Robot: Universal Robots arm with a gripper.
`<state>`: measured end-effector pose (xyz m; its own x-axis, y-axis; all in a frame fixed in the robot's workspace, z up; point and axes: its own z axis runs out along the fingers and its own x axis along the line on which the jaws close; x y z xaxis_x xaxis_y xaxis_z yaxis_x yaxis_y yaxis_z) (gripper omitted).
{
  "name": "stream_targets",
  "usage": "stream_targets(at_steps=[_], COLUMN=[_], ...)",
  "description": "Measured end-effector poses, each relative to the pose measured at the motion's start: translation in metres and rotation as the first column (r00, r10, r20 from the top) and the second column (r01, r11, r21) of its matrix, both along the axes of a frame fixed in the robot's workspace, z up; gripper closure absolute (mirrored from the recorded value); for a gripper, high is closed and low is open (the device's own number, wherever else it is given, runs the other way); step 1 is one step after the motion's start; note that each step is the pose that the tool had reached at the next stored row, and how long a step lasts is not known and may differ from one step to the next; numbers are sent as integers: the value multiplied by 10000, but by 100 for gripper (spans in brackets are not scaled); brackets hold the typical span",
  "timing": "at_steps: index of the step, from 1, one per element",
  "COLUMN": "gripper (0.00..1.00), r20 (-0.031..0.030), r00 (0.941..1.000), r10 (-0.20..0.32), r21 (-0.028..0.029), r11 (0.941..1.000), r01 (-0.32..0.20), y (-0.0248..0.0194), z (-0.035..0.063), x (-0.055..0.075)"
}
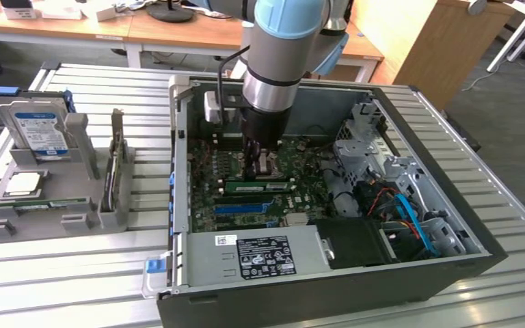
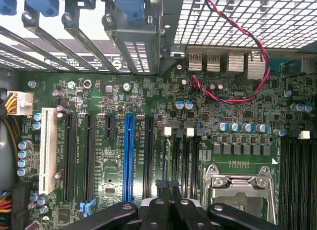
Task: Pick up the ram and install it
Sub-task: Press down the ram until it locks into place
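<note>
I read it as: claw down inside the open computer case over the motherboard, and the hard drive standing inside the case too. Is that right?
Not quite. The claw is down inside the open case over the motherboard, but the hard drive stands outside the case, in the grey holder on the exterior view's left. The exterior view shows this.

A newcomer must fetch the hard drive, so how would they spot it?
Beside the open computer case, on the exterior view's left, sits a grey holder. The hard drive stands upright at its far end. Unlike the flat square processor and the thin dark card on edge nearby, it is a broad silver block with a white-and-blue label.
</note>
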<state>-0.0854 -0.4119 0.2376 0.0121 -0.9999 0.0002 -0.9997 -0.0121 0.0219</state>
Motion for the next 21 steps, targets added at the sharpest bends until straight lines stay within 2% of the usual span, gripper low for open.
stream_targets(at_steps=[21], gripper=[89], r20=[5], r00=[10000], r10=[0], r21=[1], r11=[10000], r01=[0], y=[0], z=[-77], x=[-3])
